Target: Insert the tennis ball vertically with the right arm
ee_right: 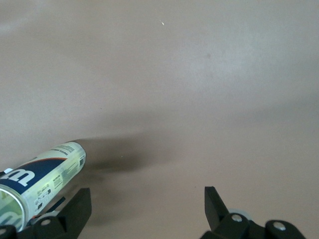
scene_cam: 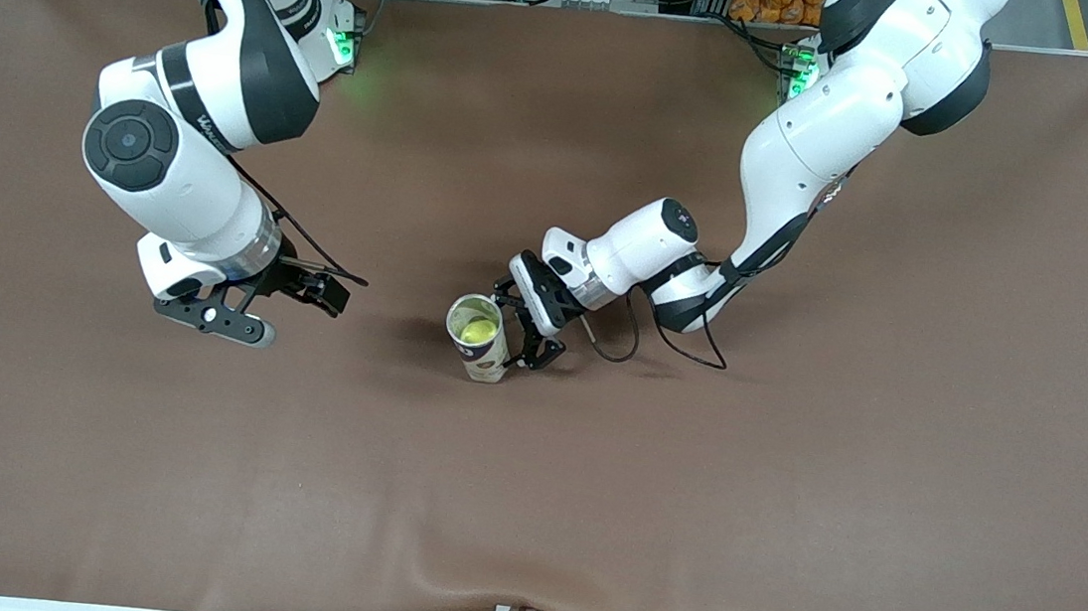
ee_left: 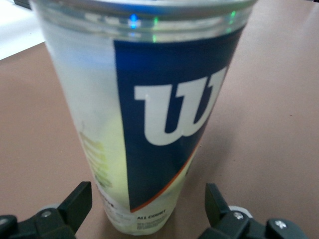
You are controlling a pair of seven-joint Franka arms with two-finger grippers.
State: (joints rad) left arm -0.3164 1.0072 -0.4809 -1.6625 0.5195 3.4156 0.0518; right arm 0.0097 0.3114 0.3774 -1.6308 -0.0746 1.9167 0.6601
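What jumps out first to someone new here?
The clear plastic tennis can with a navy label stands upright mid-table, a yellow-green tennis ball already inside. The left gripper sits open beside the can, fingers either side. The right gripper hangs open over bare brown table, toward its own end.

Tennis ball (scene_cam: 475, 331): yellow-green, sitting inside the can, showing through its open mouth.
Can (scene_cam: 481, 339): clear tube with a dark blue label and white logo, lid off, standing upright on the table near its middle, a little toward the right arm's end.
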